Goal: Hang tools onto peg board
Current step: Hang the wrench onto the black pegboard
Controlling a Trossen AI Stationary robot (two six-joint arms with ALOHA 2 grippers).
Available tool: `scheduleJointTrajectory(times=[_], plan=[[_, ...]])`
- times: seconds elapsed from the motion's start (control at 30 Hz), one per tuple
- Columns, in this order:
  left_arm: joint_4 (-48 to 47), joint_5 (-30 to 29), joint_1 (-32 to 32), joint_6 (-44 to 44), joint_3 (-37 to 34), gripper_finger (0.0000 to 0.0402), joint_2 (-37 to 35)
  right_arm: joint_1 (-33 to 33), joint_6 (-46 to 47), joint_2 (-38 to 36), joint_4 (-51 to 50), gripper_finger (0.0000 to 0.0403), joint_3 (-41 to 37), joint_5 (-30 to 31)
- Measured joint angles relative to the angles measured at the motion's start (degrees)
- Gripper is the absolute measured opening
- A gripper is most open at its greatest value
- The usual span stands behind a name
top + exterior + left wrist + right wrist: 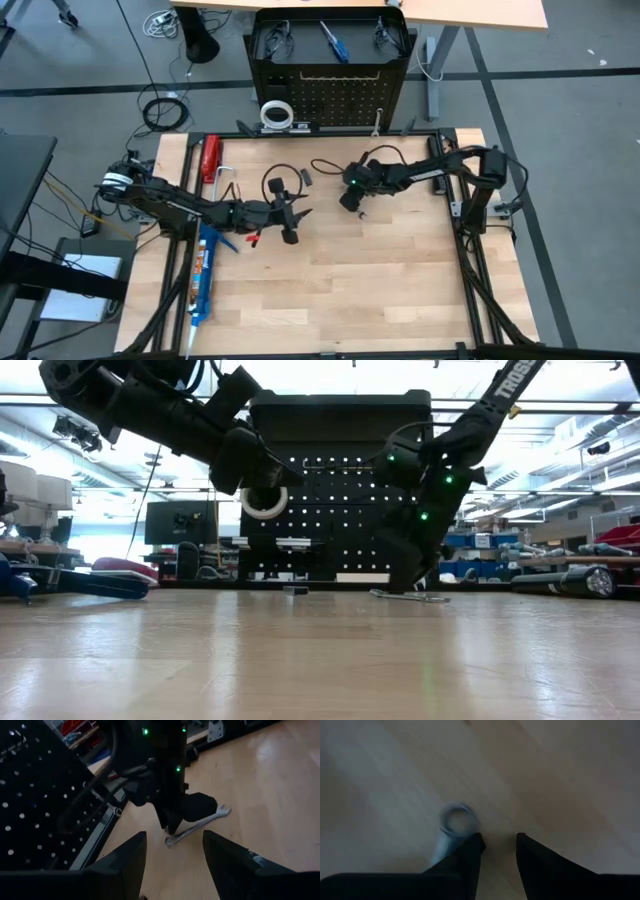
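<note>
1. We see the right claw (353,203) low over the middle of the worktop (400,290), pointing down at a silver wrench (197,824) that lies flat on the wood.
2. In the right wrist view its fingers (470,855) stand a little apart with bare wood between them — the wrench's ring end (457,819) lies just beside one fingertip, not between the two. So the claw is slightly open and grips nothing.
3. In the left wrist view the right claw's tip sits at or just above the wrench's middle; we cannot tell whether it touches.
4. The left claw (292,222) is near the worktop's middle left, aimed toward the right claw. Its fingers (127,857) are spread wide and empty, with the wrench lying on the wood beyond the gap.
5. The peg board (335,95) stands upright at the worktop's far edge. A white tape roll (276,113) hangs on its left side, and a second wrench (376,124) hangs at its lower right.
6. On top of the board's frame lie a blue-handled screwdriver (333,42) in the middle and dark glasses (272,38) toward the left — a further dark item sits toward the right, too small to name.
7. A small dark block rests on the worktop between the left claw and the board.
8. A red-handled tool (210,158) and a blue caulking gun (204,272) lie along the worktop's left edge.
</note>
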Motion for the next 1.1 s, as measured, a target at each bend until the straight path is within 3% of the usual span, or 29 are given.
scheduleJointTrajectory(times=[0.23,0.43,0.63,0.87,0.97,1.1], plan=[[-9.3,1.1,0.1,-2.7,0.0,0.0202,0.0,6.1,1.3,-0.3,3.1,0.012,0.0,-6.2],[-16.7,12.2,0.3,-5.5,0.0,0.0202,0.7,11.3,1.3,-0.5,6.5,0.0115,-0.1,-11.1],[-8.9,14.3,-1.6,-6.6,0.0,0.0202,4.7,13.1,-0.6,-6.7,2.7,0.0108,0.9,-2.3],[-6.4,11.9,-3.3,-13.1,4.2,0.0202,9.9,13.1,5.4,-16.4,-25.2,0.0099,1.0,-2.4],[-5.4,10.2,-3.1,-12.9,7.0,0.0202,14.1,17.5,6.0,-17.7,-25.1,0.0095,-1.4,-2.5],[-5.6,8.9,-0.8,-12.9,11.3,0.0202,20.9,20.7,6.4,-16.4,-20.1,0.0094,-3.6,1.9]])
